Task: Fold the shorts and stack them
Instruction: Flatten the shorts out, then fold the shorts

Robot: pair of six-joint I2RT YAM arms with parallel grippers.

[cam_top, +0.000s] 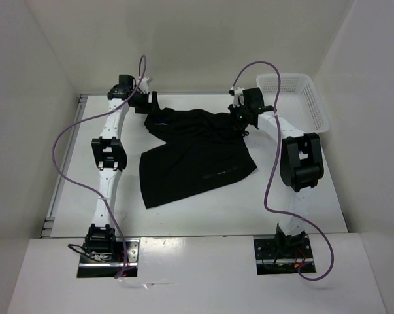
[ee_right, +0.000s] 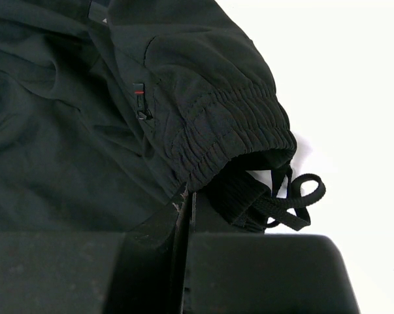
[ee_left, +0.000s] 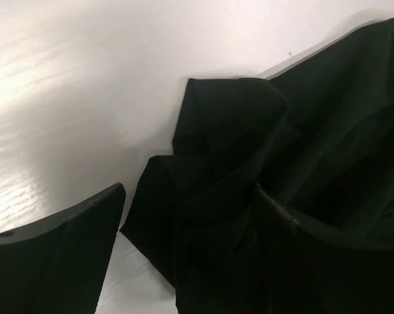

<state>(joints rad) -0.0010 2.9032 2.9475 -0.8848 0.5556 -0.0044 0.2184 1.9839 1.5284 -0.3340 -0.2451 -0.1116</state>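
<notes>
My left gripper [cam_top: 149,103] is at the far left corner of the shorts [cam_top: 197,157], which lie spread black and rumpled across the middle of the white table [cam_top: 183,222]. Only my left wrist camera shows its jaws spread wide: one finger [ee_left: 59,248] is over bare table and a bunched fold of cloth [ee_left: 229,131] lies between it and the other. On the far right edge of the shorts, my right gripper [cam_top: 241,116] looks like a dark knot from above, but its wrist view shows the fingers [ee_right: 154,229] pressed together on fabric just under the gathered waistband [ee_right: 229,124], with the drawstring [ee_right: 295,196] looped beside them. A white basket [cam_top: 317,108] stands further right.
</notes>
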